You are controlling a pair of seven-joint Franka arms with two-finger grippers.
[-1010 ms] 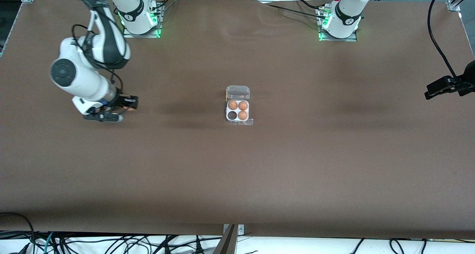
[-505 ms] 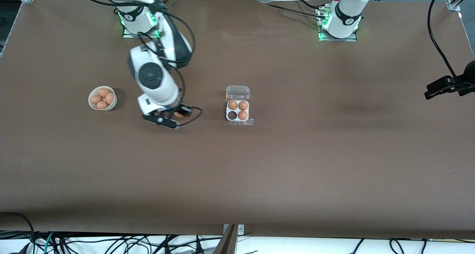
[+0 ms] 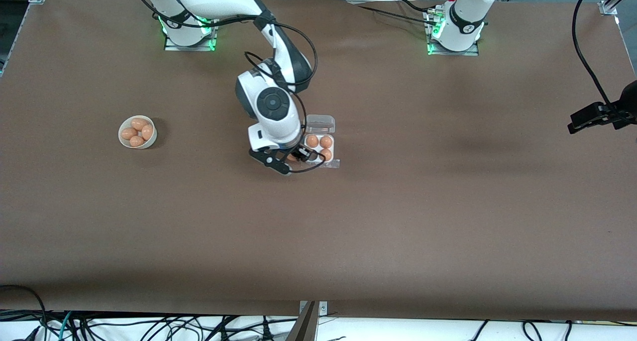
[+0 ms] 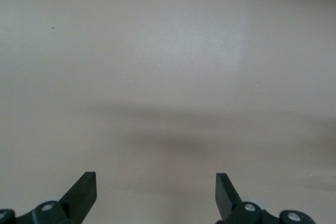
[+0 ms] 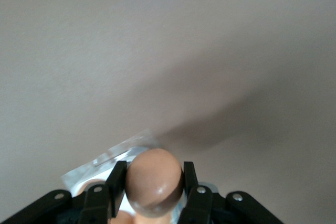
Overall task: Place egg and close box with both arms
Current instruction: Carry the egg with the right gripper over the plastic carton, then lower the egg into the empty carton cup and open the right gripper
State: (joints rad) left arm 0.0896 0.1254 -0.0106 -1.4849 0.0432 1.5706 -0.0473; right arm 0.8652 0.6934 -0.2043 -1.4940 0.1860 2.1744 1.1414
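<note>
The right claw (image 3: 298, 157) is clamped on the egg (image 5: 154, 181) and hangs over the corner of the box (image 3: 321, 149) nearest the right arm's end of the table (image 3: 398, 221); if it lets go off-centre, the egg could strike a cell rim or a neighbouring egg and roll onto the table, and a hard descent could crack it. The box stands with its clear lid (image 3: 319, 123) open and three eggs in view in its cells, the fourth cell hidden under the claw, while the white bowl (image 3: 137, 132) toward the right arm's end holds four more eggs. The left claw (image 4: 156, 195) waits with its fingers apart over bare table, so any slip of the light box during placing would go unchecked.
</note>
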